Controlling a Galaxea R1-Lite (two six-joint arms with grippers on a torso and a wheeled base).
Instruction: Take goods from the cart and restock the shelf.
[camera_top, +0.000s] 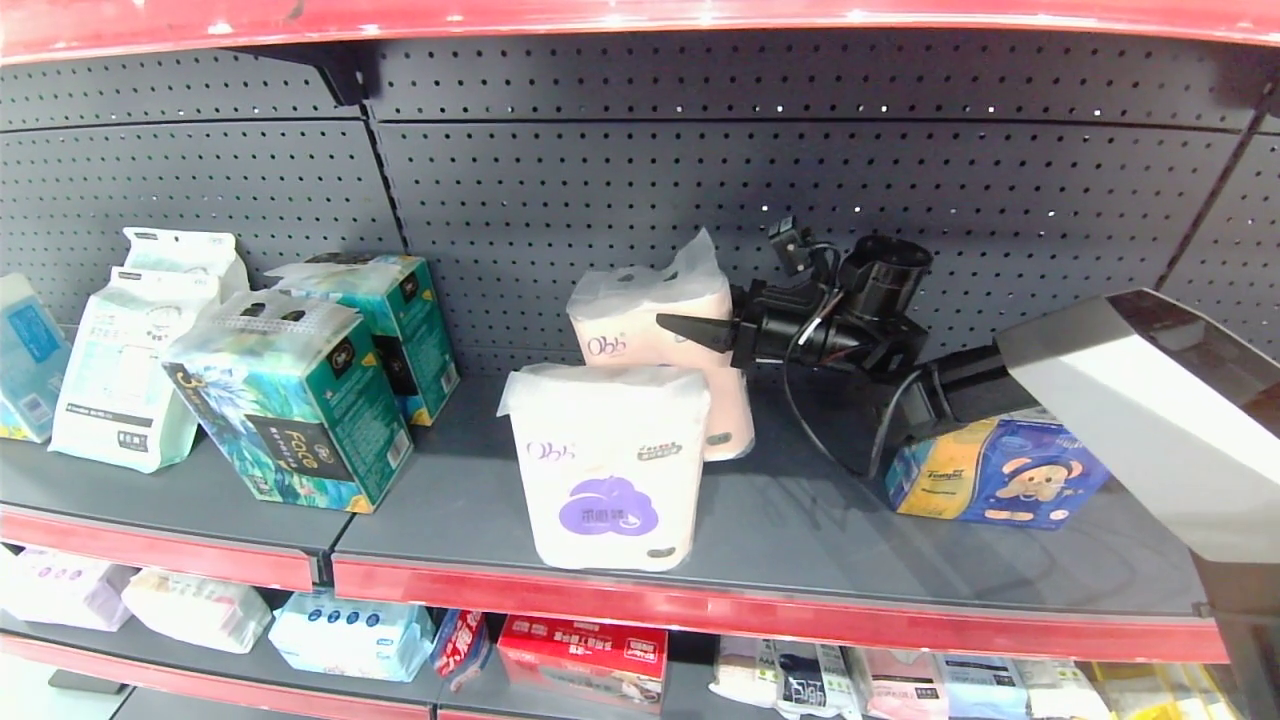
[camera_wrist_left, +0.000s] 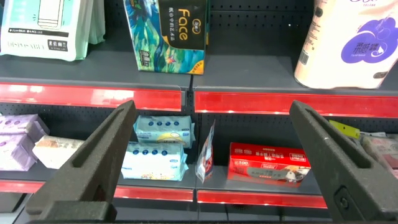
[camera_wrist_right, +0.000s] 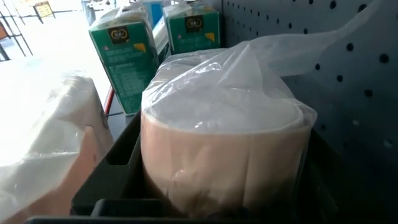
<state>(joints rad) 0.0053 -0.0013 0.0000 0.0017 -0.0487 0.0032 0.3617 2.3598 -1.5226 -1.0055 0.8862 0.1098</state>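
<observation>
Below the red-edged grey metal shelf (camera_top: 800, 530), a lower tier carries a flat red carton (camera_top: 585, 655) and pale blue soft packs of wipes (camera_top: 350, 632). The left pincer (camera_wrist_left: 211, 107) faces this shelf front, its two dark fingers wide apart with nothing between them. Up on the grey shelf, near its front edge, stands a white plastic-wrapped pack of paper rolls with a purple label (camera_top: 605, 470). Left of it sit two green tissue cartons (camera_top: 290, 410), and to the right a blue tissue box with a cartoon bear (camera_top: 1000, 480). Just behind the white pack stands a pink-and-white wrapped roll pack (camera_top: 640, 300), and the right pincer (camera_top: 680, 322) is clamped around it, one finger lying across its front. Farthest back is the dark perforated back panel (camera_top: 640, 180).
</observation>
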